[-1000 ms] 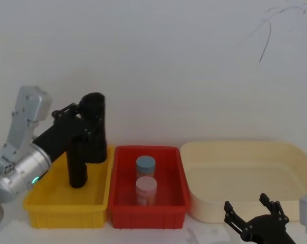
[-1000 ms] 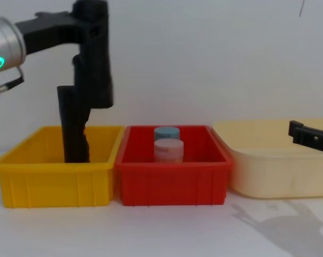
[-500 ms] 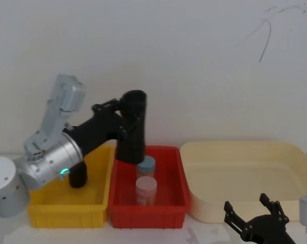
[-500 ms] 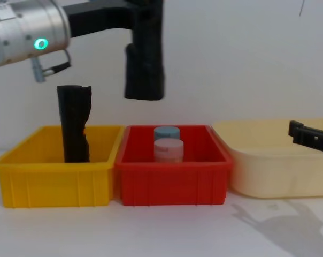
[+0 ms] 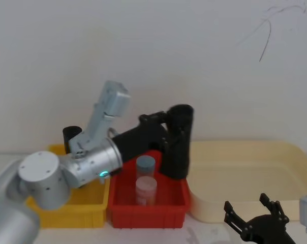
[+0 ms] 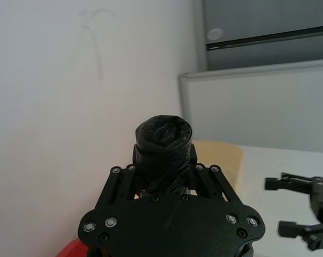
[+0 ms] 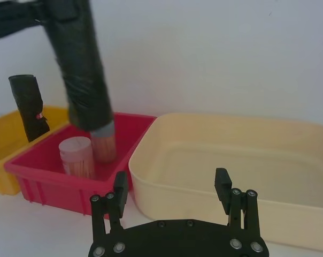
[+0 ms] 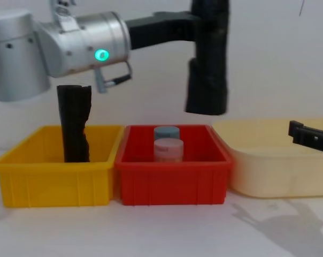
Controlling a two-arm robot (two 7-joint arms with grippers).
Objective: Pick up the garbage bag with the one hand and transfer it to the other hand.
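My left gripper, on the silver arm with the green light, is shut on the garbage bag, a tall black wrinkled roll. It holds the roll upright by its upper part, in the air over the right end of the red bin. In the left wrist view the garbage bag stands between the two fingers. A look-alike black roll stands in the yellow bin. My right gripper is open and empty, low at the front right, before the cream tub.
In the red bin stand a blue-lidded jar and a pink jar, just left of and below the held roll. The wide cream tub sits to the right of the red bin. A white wall closes the back.
The left arm has carried the garbage bag to the right, from above the yellow bin to above the red bin's right end. The right gripper has stayed where it was.
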